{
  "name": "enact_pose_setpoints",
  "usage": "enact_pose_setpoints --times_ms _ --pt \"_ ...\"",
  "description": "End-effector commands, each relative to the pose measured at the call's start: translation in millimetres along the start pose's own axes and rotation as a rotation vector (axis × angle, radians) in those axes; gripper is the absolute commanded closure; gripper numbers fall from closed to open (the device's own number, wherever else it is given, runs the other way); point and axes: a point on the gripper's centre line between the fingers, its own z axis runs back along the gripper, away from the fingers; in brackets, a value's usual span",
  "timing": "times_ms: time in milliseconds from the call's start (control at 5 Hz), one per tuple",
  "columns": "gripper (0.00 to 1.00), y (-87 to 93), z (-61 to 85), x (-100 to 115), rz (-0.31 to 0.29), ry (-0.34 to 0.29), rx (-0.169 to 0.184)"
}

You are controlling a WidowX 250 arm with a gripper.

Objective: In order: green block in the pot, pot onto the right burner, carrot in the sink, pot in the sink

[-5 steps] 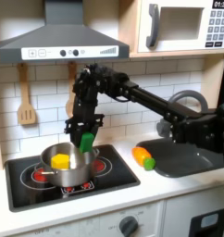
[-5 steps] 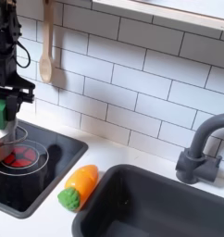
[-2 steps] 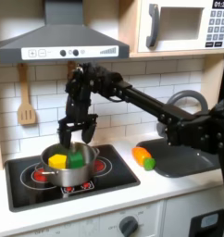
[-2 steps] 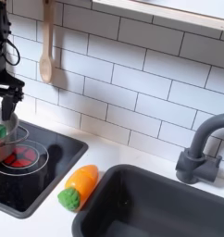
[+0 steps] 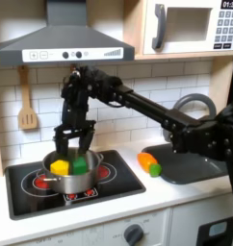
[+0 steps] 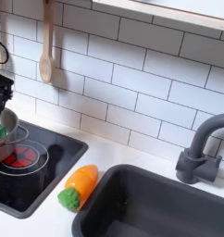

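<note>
- Now the green block [image 5: 80, 165] lies inside the pot [image 5: 70, 171], beside a yellow piece [image 5: 61, 167]; the gripper [image 5: 72, 140] hangs released just above.
- Sliding risk: the pot could tip or stop short of the right burner [image 5: 101, 173].
- Carrot [image 6: 79, 185] waits near the sink [image 6: 160, 204].

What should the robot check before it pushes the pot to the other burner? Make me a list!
1. Green block inside the pot: ok, it lies there beside a yellow piece.
2. Gripper let go of the block: ok, fingers spread above the pot.
3. Pot sits flat on the cooktop: ok.
4. Other burner free of things: ok as far as seen; the pot hides part of it.
5. Carrot out of the way: ok, it lies on the counter beside the sink.
6. Gripper's hold on the pot: not ok, none yet.
</note>
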Motion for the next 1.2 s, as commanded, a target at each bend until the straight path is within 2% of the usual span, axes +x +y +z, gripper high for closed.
enact_pose_setpoints --times_ms 0,200,400,600,800,1000 --pt "0.00 8.1 -2.7 0 -0.001 -0.005 0.001" --pt "0.00 13.2 -4.5 4 -0.022 -0.012 -0.005" --pt "0.00 23.7 -4.9 3 -0.014 -0.011 0.000" --pt "0.00 30.9 -12.6 0 0.017 0.009 0.014" --pt "0.00 28.0 -14.1 -2 0.054 0.017 -0.007" --pt "0.00 23.5 -15.4 -5 0.049 0.026 -0.012"
